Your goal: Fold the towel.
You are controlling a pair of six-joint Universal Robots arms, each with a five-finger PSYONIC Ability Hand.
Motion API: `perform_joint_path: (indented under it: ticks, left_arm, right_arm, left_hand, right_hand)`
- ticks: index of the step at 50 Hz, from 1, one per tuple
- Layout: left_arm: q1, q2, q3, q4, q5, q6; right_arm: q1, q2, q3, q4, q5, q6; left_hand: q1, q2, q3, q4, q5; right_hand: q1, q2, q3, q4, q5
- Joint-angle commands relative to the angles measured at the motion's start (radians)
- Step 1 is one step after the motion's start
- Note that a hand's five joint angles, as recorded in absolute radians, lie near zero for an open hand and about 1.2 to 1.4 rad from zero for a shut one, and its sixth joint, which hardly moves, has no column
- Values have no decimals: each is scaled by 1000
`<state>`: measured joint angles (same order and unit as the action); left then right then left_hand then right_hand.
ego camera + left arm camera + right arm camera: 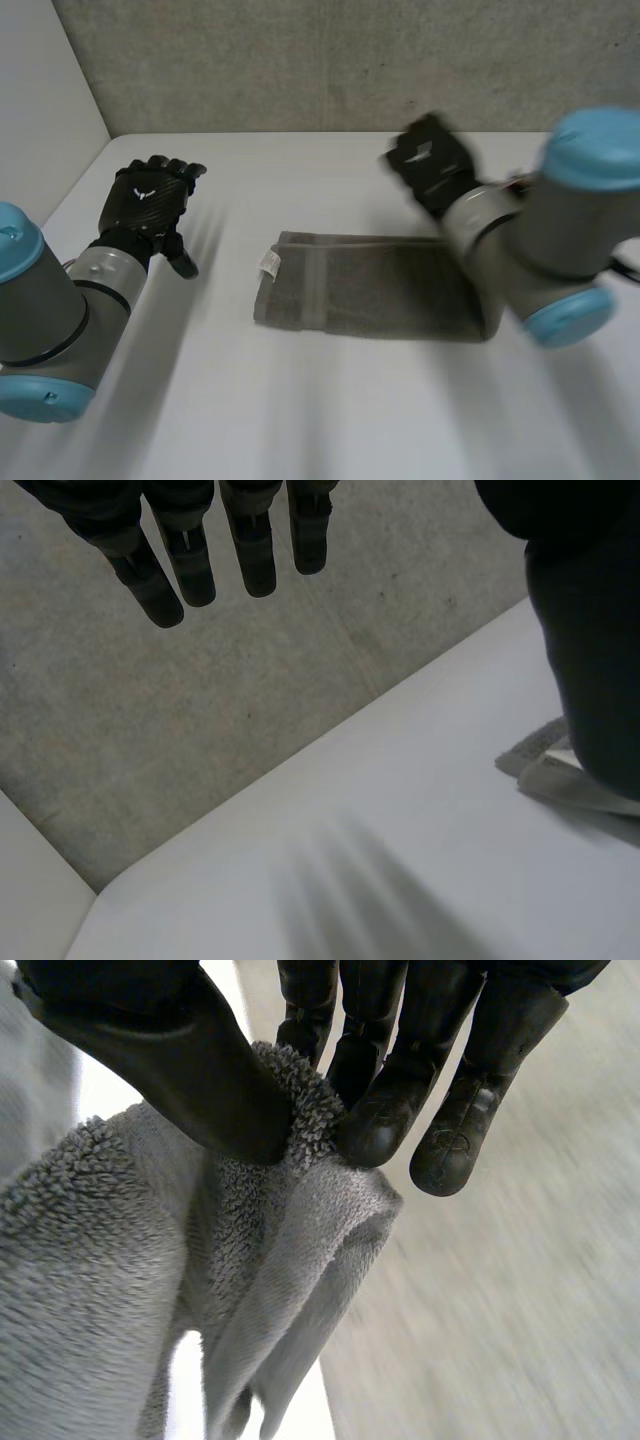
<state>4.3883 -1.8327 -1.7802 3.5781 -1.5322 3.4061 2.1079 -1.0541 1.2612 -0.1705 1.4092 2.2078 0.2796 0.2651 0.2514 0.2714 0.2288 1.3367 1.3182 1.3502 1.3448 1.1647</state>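
The right hand [200, 1080] pinches a fluffy edge of the grey towel [120, 1290] between its thumb and the fingertips [385, 1120] curled against it. The cloth bunches into a fold just below the pinch and hangs away under the palm. From the head view this hand [430, 160] is raised over the far side of the towel's right end, and the right arm [560, 220] crosses in front of that end and hides it.

The towel [370, 285] lies as a folded strip across the middle of the white surface [300, 400], long side running left to right. A small white label [268, 263] sticks out at its left end near the far corner; its print is too small to read.

The left hand [148, 200] hovers well apart from the towel, to its left, back up, with a small white emblem [143, 192] on the carbon-weave back and no letters that can be read. In its own wrist view the fingers [190, 560] are straight and spread, holding nothing, pointing towards the concrete wall [250, 700]. The label [570, 785] shows just beside the thumb.
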Motion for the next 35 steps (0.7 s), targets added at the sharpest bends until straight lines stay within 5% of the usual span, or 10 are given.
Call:
perform_joint_path:
  ticks: [1,4,5,6,7,10,11,18,23,35]
  left_arm:
    - [-12,-20,22,2,-2,-30]
    - [-26,-42,34,2,-3,-41]
    - [-41,-52,42,2,-3,-45]
    - [-41,-53,42,2,-3,-45]
    - [-53,-65,50,2,-5,-47]
    - [-62,-79,58,2,-6,-50]
    - [-65,-83,61,2,-6,-50]
    - [-90,-82,71,2,-6,-56]
    - [-124,-82,79,2,-6,-64]
    - [-148,-96,77,2,-6,-64]
  right_arm:
    - [174,183,-13,-29,-10,-46]
    - [213,224,-14,-30,-21,-71]
    - [221,233,-14,-29,-32,-74]
    - [221,233,-14,-29,-32,-74]
    - [219,233,-10,-29,-42,-63]
    - [218,230,-2,-33,-53,-49]
    - [218,218,1,-35,-58,-10]
    - [150,22,64,-35,-50,253]
    - [-29,-144,191,31,-49,418]
    - [-258,-181,472,94,-75,339]
  left_hand:
    - [-87,-72,-58,-78,-210]
    - [-84,-69,-56,-76,-207]
    - [-84,-69,-56,-76,-207]
    - [-84,-69,-56,-76,-207]
    - [-84,-69,-56,-76,-207]
    - [-84,-69,-56,-76,-207]
    - [-84,-69,-56,-76,-207]
    - [-81,-66,-53,-73,-205]
    - [-81,-66,-53,-73,-205]
    - [-78,-63,-50,-70,-202]
  right_hand:
    - [60,78,46,52,57]
    - [60,78,46,52,57]
    - [-349,-331,-363,-357,-352]
    - [-353,-335,-367,-361,-356]
    - [-711,-692,-724,-719,-713]
    - [-920,-901,-933,-928,-923]
    - [-1162,-1144,-1176,-1170,-1165]
    - [-1162,-1144,-1176,-1170,-1165]
    - [-1162,-1144,-1176,-1170,-1165]
    - [-1073,-1054,-1086,-1081,-1075]
